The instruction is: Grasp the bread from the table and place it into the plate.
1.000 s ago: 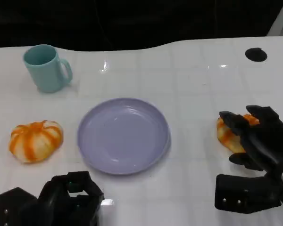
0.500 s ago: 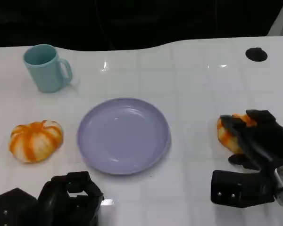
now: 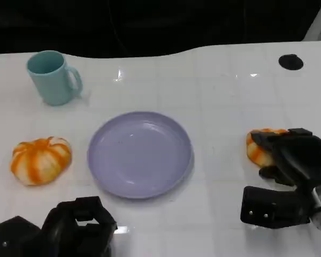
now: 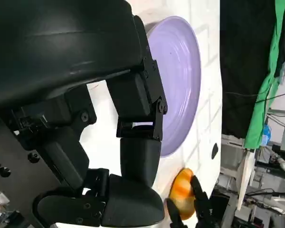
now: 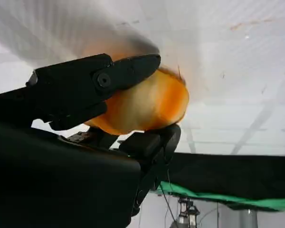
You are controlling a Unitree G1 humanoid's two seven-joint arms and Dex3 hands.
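Head view: my right hand point(image 3: 297, 163) sits over the bread point(image 3: 258, 149) at the table's right side, well apart from the purple plate point(image 3: 139, 154) in the middle. Right wrist view shows fingers point(image 5: 104, 78) wrapped across the top of the bread point(image 5: 149, 104) w/ another digit under it, so I read it as still closing on the bun, tho I can't tell if the bread is off the white table point(image 3: 214, 96) yet.

To do this step well, I'd confirm the grip is firm before lifting; the bun looks soft and rounded, so squeezing too hard could dent it, too light and it rolls out. Then lift straight up enough to clear the plate's rim, carry toward the robot's left, stop over the plate's center, lower, and let go gently.

Left hand point(image 3: 69, 227) rests low near the table's front edge, fingers curled in, holding nothing; leave it there, out of the path. A 2nd orange-striped bun point(image 3: 40, 159) lies left of the plate, w/ a teal mug point(image 3: 52, 77) behind it; neither is in the way.
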